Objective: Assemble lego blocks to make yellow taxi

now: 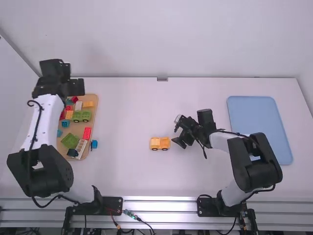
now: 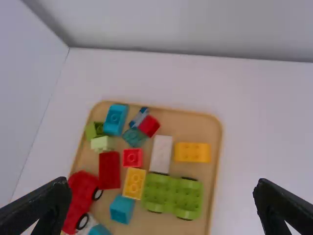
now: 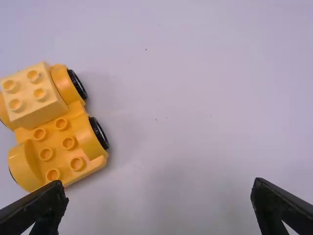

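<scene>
My left gripper (image 1: pixel 76 88) is over the far part of the wooden tray; in the left wrist view this gripper (image 2: pixel 164 205) stands open above the blocks. Below it lie a yellow brick (image 2: pixel 192 152) and a yellow-orange brick (image 2: pixel 134 183). On the middle of the table sits the yellow car base (image 1: pixel 160 143), with a light yellow brick (image 3: pixel 34 94) on one end between its wheels; its other studs are bare. Just right of the car is my right gripper (image 1: pixel 179 142), and in the right wrist view this gripper (image 3: pixel 159 203) is open, holding nothing.
The wooden tray (image 2: pixel 213 147) holds several green, red, blue and white blocks. A small blue block (image 1: pixel 94 144) lies on the table beside the tray's right edge. A large blue tray (image 1: pixel 260 127) lies at the right. A wall rises behind the table.
</scene>
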You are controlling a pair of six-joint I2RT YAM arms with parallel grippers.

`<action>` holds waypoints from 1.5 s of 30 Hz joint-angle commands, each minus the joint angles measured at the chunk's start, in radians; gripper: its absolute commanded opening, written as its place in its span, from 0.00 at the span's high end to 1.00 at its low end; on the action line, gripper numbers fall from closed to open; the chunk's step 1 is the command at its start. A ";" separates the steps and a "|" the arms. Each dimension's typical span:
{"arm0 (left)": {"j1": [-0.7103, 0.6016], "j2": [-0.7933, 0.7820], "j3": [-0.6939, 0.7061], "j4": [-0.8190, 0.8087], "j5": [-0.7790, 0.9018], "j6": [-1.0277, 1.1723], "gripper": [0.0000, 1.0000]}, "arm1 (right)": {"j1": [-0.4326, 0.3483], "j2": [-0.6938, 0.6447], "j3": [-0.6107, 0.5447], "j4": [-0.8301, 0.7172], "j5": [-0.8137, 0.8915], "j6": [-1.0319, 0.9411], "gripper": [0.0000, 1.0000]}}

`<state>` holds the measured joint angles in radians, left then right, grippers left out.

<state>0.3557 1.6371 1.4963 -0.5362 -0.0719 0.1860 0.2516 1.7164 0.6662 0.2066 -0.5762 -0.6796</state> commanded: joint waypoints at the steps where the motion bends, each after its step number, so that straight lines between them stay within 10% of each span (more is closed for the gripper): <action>1: 0.085 0.077 0.090 -0.062 0.170 0.056 0.01 | 0.009 -0.018 0.012 -0.003 -0.003 0.012 0.01; 21: 0.198 0.531 0.264 -0.136 0.172 0.278 0.00 | 0.057 -0.018 0.022 0.050 0.001 -0.026 0.01; 35: 0.211 0.566 0.202 -0.057 0.127 0.212 0.35 | 0.057 -0.018 0.022 0.052 0.001 -0.026 0.01; 45: 0.211 0.566 0.138 0.020 0.096 0.188 0.36 | 0.057 -0.018 0.022 0.055 0.001 -0.026 0.01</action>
<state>0.5610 2.1902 1.6505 -0.5152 0.0292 0.3752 0.3077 1.7164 0.6666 0.2626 -0.5690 -0.7094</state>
